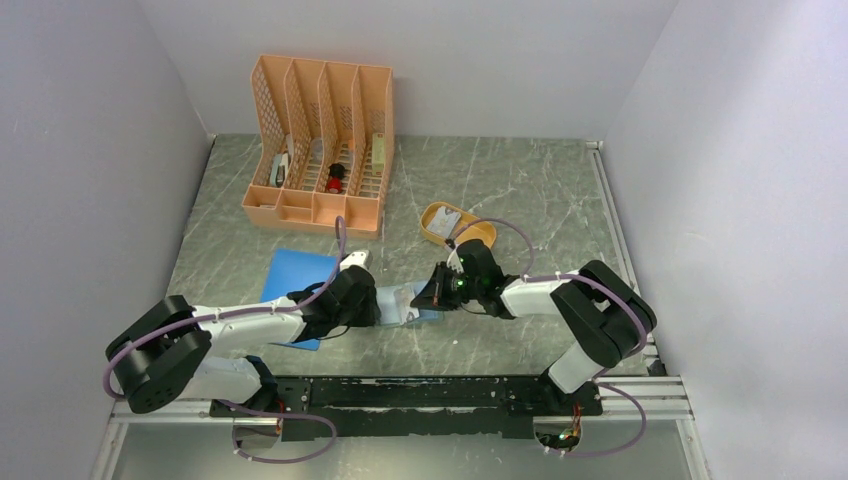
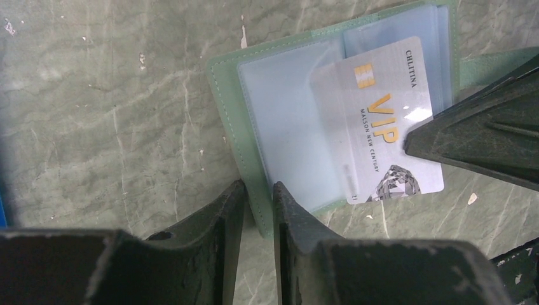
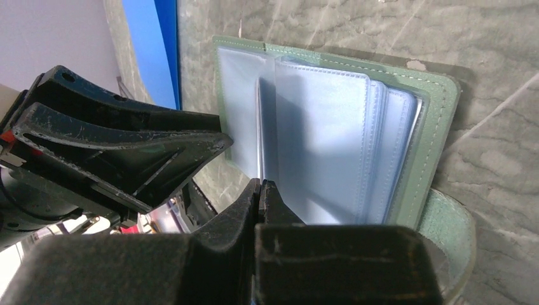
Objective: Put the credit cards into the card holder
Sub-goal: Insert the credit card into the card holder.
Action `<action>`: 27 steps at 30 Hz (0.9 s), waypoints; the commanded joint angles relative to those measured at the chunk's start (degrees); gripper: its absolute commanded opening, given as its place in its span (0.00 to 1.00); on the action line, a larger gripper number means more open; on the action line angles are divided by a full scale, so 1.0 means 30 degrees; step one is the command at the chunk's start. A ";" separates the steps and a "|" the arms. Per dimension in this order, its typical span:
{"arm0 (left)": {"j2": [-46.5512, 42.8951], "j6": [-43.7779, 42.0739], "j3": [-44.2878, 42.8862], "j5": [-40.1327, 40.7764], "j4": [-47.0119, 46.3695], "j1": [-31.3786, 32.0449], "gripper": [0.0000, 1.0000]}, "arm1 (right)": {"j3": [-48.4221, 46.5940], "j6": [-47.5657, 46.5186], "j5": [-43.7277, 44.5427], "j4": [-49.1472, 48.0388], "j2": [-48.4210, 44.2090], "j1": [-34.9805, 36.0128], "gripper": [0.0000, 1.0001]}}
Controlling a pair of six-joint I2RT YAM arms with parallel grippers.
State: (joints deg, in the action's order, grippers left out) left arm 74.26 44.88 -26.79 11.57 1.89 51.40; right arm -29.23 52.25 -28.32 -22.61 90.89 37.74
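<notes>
The sage-green card holder lies open on the table, its clear blue pockets facing up. My left gripper is part open around its near green edge. A pale credit card printed "VIP" sits partly inside a clear pocket, its right part sticking out. My right gripper is shut on that card's outer edge, with one finger showing in the left wrist view. In the top view both grippers, left and right, meet over the holder. Another card lies in the yellow tray.
The mustard-yellow oval tray sits just behind the right gripper. A flat blue pad lies under the left arm. An orange file organizer with small items stands at the back left. The holder's snap tab hangs at its right side.
</notes>
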 commanded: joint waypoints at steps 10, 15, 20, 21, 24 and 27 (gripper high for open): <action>0.0609 -0.0018 0.0394 -0.0456 0.0102 -0.0118 0.27 | 0.0317 0.0874 0.0982 -0.1706 0.1141 0.0219 0.00; 0.0786 -0.0023 0.0369 -0.0553 -0.0069 -0.0120 0.27 | 0.0083 0.1109 0.0971 -0.2077 0.1703 0.0722 0.00; 0.0823 -0.0065 0.0392 -0.0618 -0.0136 -0.0122 0.27 | -0.0108 0.1231 0.0975 -0.2255 0.2155 0.1110 0.00; 0.0823 -0.0077 0.0405 -0.0618 -0.0180 -0.0130 0.27 | -0.0126 0.1277 0.1016 -0.2264 0.2239 0.1133 0.00; 0.0794 -0.0053 0.0456 -0.0633 -0.0212 -0.0113 0.26 | -0.0114 0.1603 0.1272 -0.2499 0.2311 0.1308 0.00; 0.0716 -0.0049 0.0434 -0.0667 -0.0149 -0.0114 0.26 | 0.0199 0.2259 0.1902 -0.2964 0.2098 0.1380 0.00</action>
State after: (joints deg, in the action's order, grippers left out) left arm 75.11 44.84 -26.79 11.38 0.38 51.07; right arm -28.95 57.06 -25.41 -30.46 96.36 40.32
